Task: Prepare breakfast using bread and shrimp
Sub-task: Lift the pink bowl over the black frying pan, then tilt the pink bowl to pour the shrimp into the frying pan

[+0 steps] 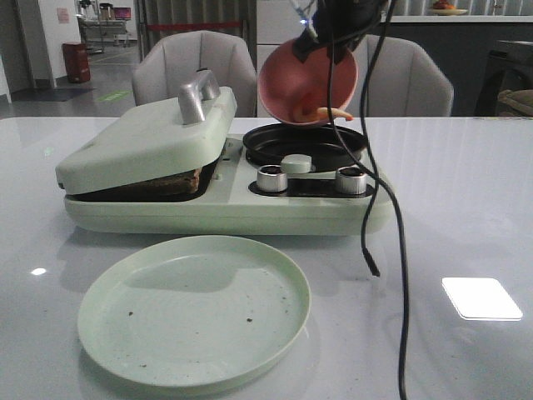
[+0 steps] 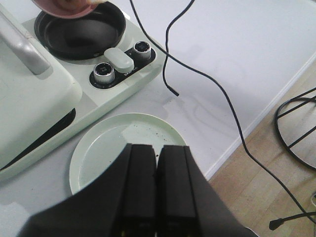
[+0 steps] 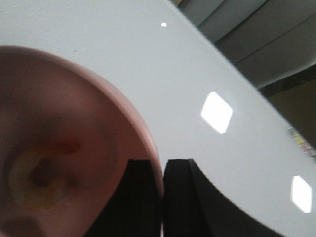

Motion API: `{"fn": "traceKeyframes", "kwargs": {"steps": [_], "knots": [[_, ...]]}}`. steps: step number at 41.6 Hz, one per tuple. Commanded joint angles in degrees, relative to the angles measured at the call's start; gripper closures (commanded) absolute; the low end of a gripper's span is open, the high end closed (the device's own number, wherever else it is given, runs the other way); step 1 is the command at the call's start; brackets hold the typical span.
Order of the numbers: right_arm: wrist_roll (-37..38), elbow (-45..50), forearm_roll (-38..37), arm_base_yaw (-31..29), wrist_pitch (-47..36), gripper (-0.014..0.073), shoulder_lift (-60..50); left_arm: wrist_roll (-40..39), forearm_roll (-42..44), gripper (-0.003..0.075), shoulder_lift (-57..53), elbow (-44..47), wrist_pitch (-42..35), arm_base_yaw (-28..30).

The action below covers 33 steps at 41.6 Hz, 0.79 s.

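My right gripper (image 3: 162, 165) is shut on the rim of a pink bowl (image 1: 308, 79) and holds it tipped steeply above the round black pan (image 1: 304, 143) of a pale green breakfast maker (image 1: 225, 204). Orange-red shrimp (image 1: 321, 112) lie at the bowl's lower lip, one poking over the edge. They show blurred inside the bowl in the right wrist view (image 3: 37, 170). The bread (image 1: 162, 184) shows as a dark brown edge under the lowered lid (image 1: 150, 142). My left gripper (image 2: 157, 150) is shut and empty, above the near edge of an empty green plate (image 2: 113, 143).
Black cables (image 1: 400, 242) hang from the right arm down across the table, one loose end (image 1: 373, 268) lying right of the plate. Two metal knobs (image 1: 271, 177) sit on the machine's front. Chairs (image 1: 196, 62) stand behind the table. The table edge (image 2: 256, 118) is close to the left gripper.
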Motion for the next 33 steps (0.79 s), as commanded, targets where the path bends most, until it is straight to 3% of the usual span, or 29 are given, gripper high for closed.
{"fn": "traceKeyframes", "kwargs": {"steps": [1, 5, 13, 33], "knots": [[6.4, -2.6, -15.4, 2.5, -3.0, 0.0540, -4.2, -0.6, -1.2, 0.0620, -0.4, -1.5, -3.9, -0.5], [10.9, -2.6, -26.1, 4.7, -1.2, 0.0540, -4.2, -0.6, -1.2, 0.0620, -0.4, -1.5, -3.9, -0.5], [16.1, -2.6, -38.0, 7.0, 4.1, 0.0540, -4.2, -0.6, -1.2, 0.0620, -0.4, -1.5, -3.9, -0.5], [16.3, -2.6, -49.3, 10.6, 11.3, 0.0540, -4.6, -0.6, -1.2, 0.0620, -0.4, -1.5, -3.9, -0.5]]}}
